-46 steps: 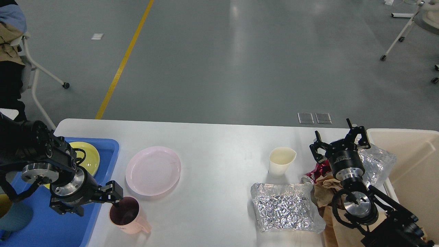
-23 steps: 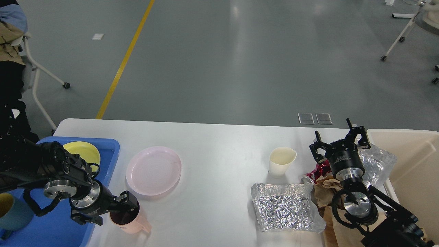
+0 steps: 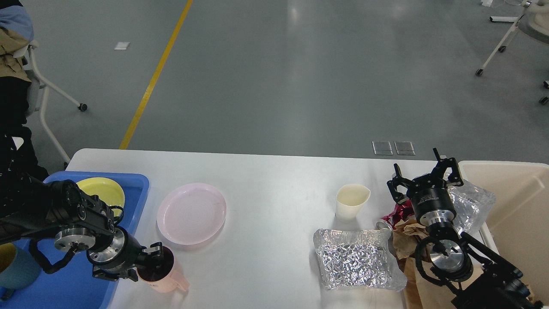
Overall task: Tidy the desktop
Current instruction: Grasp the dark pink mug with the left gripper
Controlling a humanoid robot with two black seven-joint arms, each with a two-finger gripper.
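Left fingers (image 3: pixel 151 254) have come down and closed, now pinching the pink mug (image 3: pixel 161 269) rim. Right fingers (image 3: pixel 424 174) unmoved, spread above crumpled brown paper. Worktop (image 3: pixel 274 180): smooth, glossy white, rounded corners, beneath both fingers. Round pink plate (image 3: pixel 191 213) beyond left fingers. Grey floor (image 3: pixel 300 73) beyond.

The desktop (image 3: pixel 274 201) looked smooth and faintly glossy; the silvery packet (image 3: pixel 356 262) was crinkled and shiny, the brown paper (image 3: pixel 405 240) crumpled and matt
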